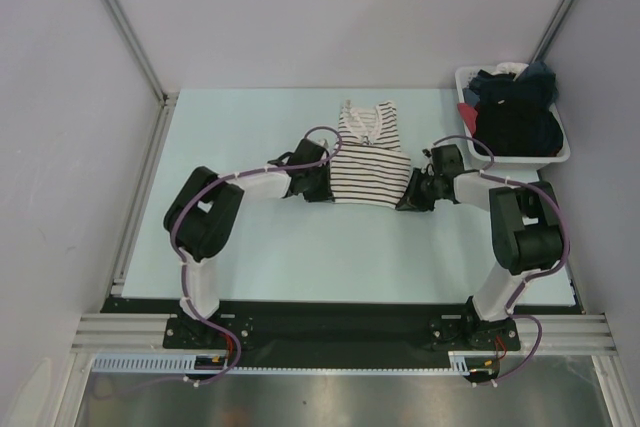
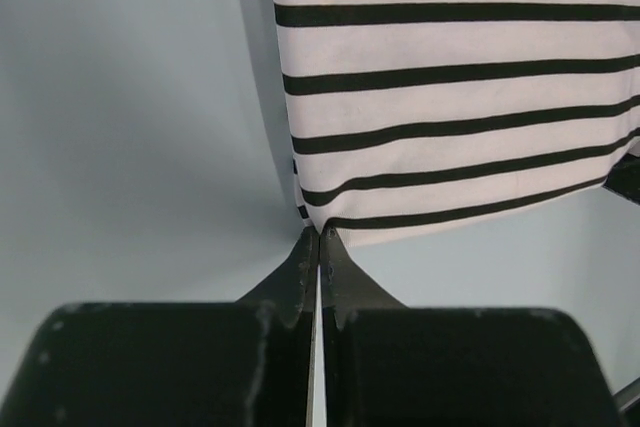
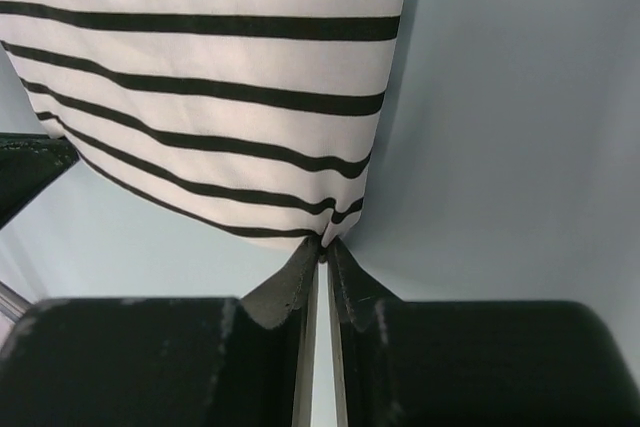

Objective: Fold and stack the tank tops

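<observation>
A white tank top with thin black stripes (image 1: 368,155) lies flat on the pale table, its straps toward the back. My left gripper (image 1: 326,187) is at its near left hem corner. In the left wrist view the gripper (image 2: 318,239) is shut, with the corner of the striped cloth (image 2: 450,97) pinched at the tips. My right gripper (image 1: 409,195) is at the near right hem corner. In the right wrist view that gripper (image 3: 325,245) is closed on the bunched corner of the striped cloth (image 3: 200,77).
A white basket (image 1: 560,155) stands at the back right of the table, piled with dark clothes (image 1: 512,112). Bare pale table surface (image 1: 330,252) lies between the top and the arm bases. Grey walls enclose the table on the left, back and right.
</observation>
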`<state>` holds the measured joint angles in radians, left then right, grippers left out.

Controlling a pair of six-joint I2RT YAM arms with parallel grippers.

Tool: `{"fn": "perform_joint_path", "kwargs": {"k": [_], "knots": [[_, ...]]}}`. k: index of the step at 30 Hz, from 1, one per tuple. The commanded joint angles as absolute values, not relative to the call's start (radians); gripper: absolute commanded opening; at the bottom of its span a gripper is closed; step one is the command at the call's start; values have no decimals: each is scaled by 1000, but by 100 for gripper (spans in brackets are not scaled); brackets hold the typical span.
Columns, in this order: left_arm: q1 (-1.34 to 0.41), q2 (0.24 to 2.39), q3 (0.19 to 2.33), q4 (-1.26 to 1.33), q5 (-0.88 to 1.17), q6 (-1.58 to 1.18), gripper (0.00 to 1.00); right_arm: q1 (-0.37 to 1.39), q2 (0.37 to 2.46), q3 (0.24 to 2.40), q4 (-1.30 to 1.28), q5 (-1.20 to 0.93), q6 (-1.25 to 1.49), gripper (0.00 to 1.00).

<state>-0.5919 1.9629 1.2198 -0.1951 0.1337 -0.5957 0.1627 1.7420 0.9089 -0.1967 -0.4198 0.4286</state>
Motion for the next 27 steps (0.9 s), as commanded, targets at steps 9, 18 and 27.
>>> {"fn": "perform_joint_path", "kwargs": {"k": [9,18,27], "knots": [[-650,1751,1003,-120,58,-611,0,195,1625,821,-173,-376,434,6],[-650,1631,1008,-235,54,-577,0,238,1556,882,-285,-342,448,5],[-719,1456,725,-155,46,-627,0,331,1362,666,-319,-288,495,4]]}}
